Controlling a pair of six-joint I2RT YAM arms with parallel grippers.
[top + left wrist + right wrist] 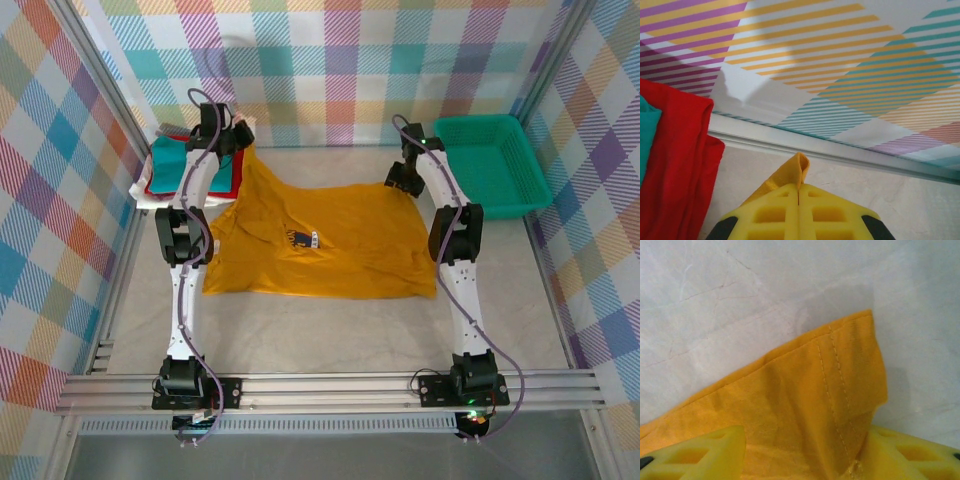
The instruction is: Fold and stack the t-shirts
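Well, my left hand (799, 192) is clenched on a corner of the yellow tee (790, 175) — the red tee (675, 165) and teal tee (646, 135) lie just to its left. My right hand (805, 440) is released, spread wide around the yellow tee's hem, down on the worktop (740, 290).

Bright, even light from above, the yellow shirt (805, 405) throwing a soft shadow on the table (715, 315), close-ups slightly soft.
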